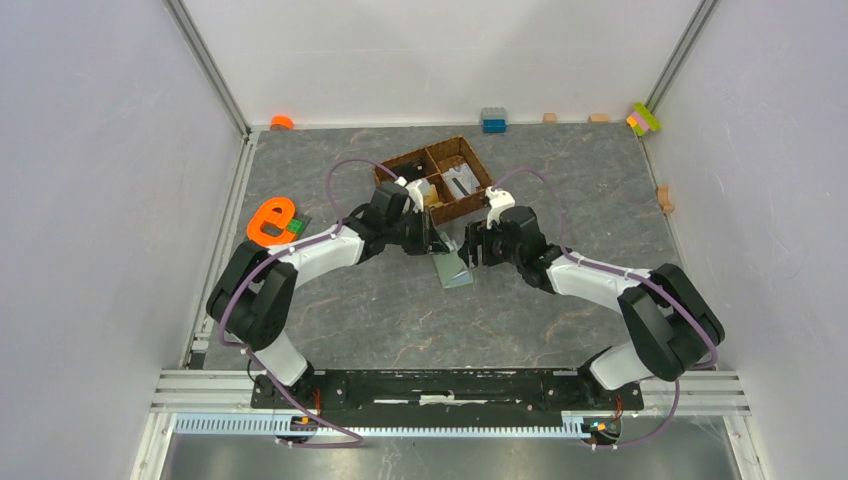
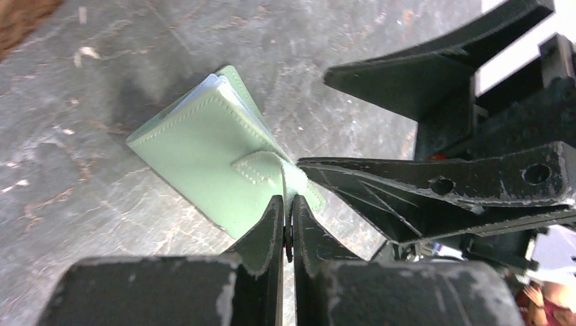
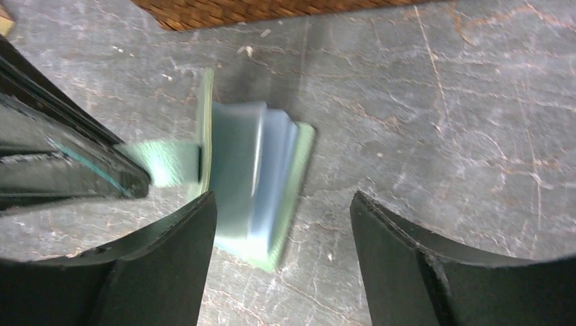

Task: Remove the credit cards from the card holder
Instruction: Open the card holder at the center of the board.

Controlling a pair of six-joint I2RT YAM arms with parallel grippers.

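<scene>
The card holder (image 1: 455,268) sits partly open on the desk (image 1: 400,310), near the wicker basket (image 1: 478,163). The left claw (image 2: 288,204) is clenched on its closing tab. The right claw (image 3: 282,204) is released, with one finger on each side of the holder.

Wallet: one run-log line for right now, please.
left jaws: shut on wallet tab | right jaws: open, aimed at wallet | wallet: partly open | cards: none seen
</scene>
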